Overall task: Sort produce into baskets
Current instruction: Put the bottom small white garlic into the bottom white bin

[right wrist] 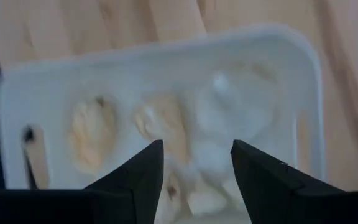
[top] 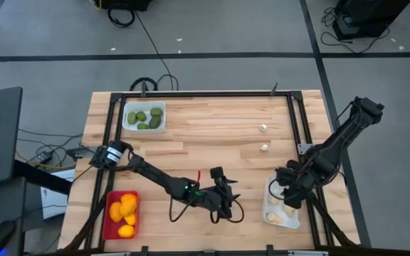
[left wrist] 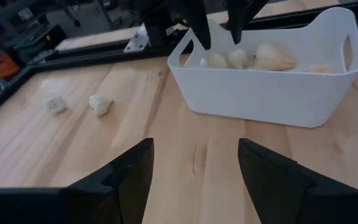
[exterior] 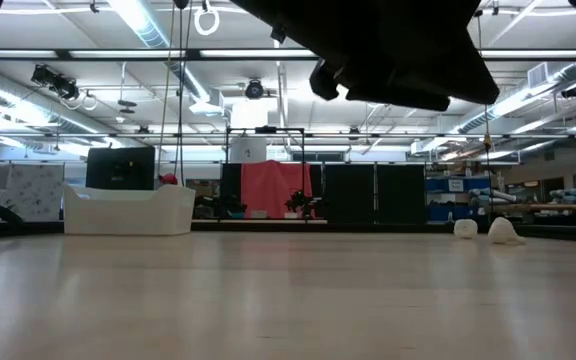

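A white tray (top: 282, 208) at the near right holds several whitish garlic pieces (right wrist: 160, 124). My right gripper (top: 282, 190) hangs open and empty just above it, fingers pointing down (right wrist: 197, 163). Two loose garlic pieces (top: 263, 128) (top: 265, 148) lie on the table at the far right; they also show in the left wrist view (left wrist: 56, 104) (left wrist: 100, 104). My left gripper (top: 230, 201) is open and empty near the front middle, facing the garlic tray (left wrist: 272, 81). A white tray (top: 144, 117) at the far left holds dark green fruits. A red tray (top: 121, 215) at the near left holds yellow-orange fruits.
A black frame (top: 290, 114) runs around the work area on the wooden table. The far-left white tray also shows in the low view (exterior: 128, 210), with the two loose garlic pieces (exterior: 465, 228) to the right. Bare wood lies in the table's middle.
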